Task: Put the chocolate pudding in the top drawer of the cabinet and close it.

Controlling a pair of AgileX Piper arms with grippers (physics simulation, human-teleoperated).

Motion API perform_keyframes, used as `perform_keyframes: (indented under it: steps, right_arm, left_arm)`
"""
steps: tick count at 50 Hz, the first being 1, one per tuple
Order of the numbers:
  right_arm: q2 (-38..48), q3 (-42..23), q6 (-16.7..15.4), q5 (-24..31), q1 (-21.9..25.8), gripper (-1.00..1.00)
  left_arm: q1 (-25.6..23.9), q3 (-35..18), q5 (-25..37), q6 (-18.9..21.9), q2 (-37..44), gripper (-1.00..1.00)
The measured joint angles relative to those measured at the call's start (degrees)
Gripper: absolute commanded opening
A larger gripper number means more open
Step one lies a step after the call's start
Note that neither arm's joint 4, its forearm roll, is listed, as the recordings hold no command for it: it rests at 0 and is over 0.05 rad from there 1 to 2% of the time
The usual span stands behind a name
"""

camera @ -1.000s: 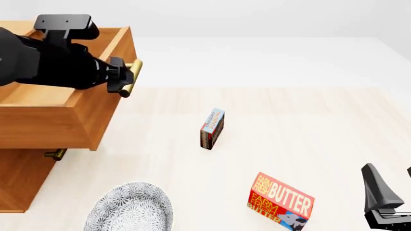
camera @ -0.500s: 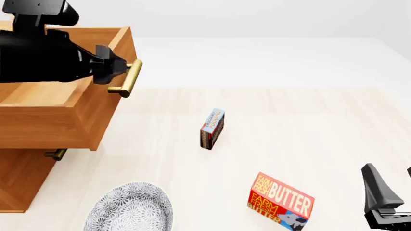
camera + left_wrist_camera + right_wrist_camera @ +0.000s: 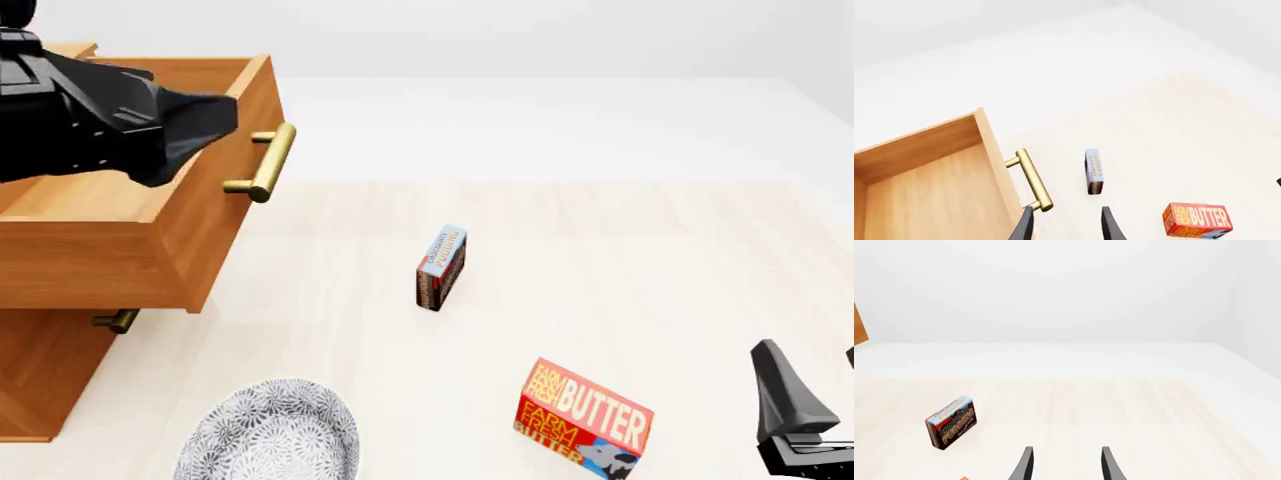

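The left claw hangs above the open top drawer, its fingers apart with nothing between them, close by the brass handle. The right claw also stands parted and bare, well away from the drawer. The chocolate pudding stands on its edge on the table, off from the drawer's front. A butter box and a patterned plate lie farther off. The drawer juts from the cabinet.

Light-brown cabinet with brass handle, blue-and-brown chocolate pudding, red butter box, grey-patterned plate.
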Motion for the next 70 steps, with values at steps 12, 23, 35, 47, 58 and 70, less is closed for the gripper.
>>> perform_keyframes:
  steps: [12, 23, 35, 47, 58, 70]
  right_arm:
    - [0.0, 0.0, 0.0, 0.0, 0.0, 1.00]
    - [0.0, 0.0, 0.0, 0.0, 0.0, 1.00]
    - [0.0, 0.0, 0.0, 0.0, 0.0, 1.00]
    - [0.0, 0.0, 0.0, 0.0, 0.0, 1.00]
    - [0.0, 0.0, 0.0, 0.0, 0.0, 1.00]
    - [0.0, 0.0, 0.0, 0.0, 0.0, 1.00]
  left_arm:
    - [-2.6, 8.0, -3.7, 2.6, -7.5, 1.00]
    - [-6.7, 17.4, -8.3, 6.7, -14.5, 1.00]
    - [-10.9, 27.0, -12.8, 9.8, -21.7, 1.00]
    - [-15.7, 36.1, -18.9, 12.2, -26.7, 1.00]
    - [-19.8, 44.8, -30.4, 12.0, -25.2, 1.00]
    - [-23.7, 52.6, -50.3, 10.0, -14.6, 1.00]
